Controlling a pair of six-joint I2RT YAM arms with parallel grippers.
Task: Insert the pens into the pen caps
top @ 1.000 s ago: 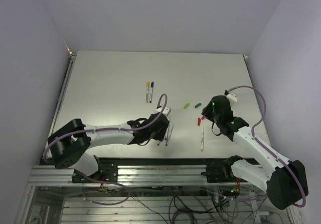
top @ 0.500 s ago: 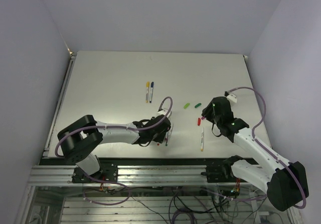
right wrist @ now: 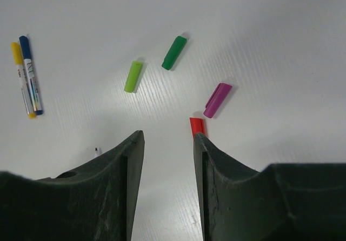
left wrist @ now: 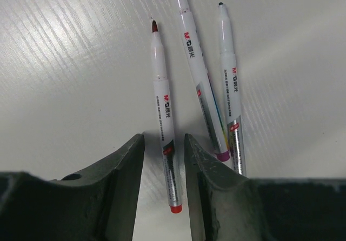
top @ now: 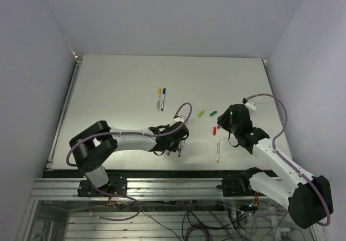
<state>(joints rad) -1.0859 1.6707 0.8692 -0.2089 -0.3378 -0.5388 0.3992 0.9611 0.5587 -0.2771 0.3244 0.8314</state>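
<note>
Red-ended pen lying inside spread left pincer; right pincer spread, red cap beside.

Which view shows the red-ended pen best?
Left wrist: the red-ended pen lies whole and sharp inside the open left gripper. Top external shows a speck; right wrist, at most a tip.

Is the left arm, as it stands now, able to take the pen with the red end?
Probably yes. The left gripper is open, and the red-ended pen lies on the table between its fingers with nothing over it. The magenta-ended pen lies outside the fingers, though close to one.
</note>
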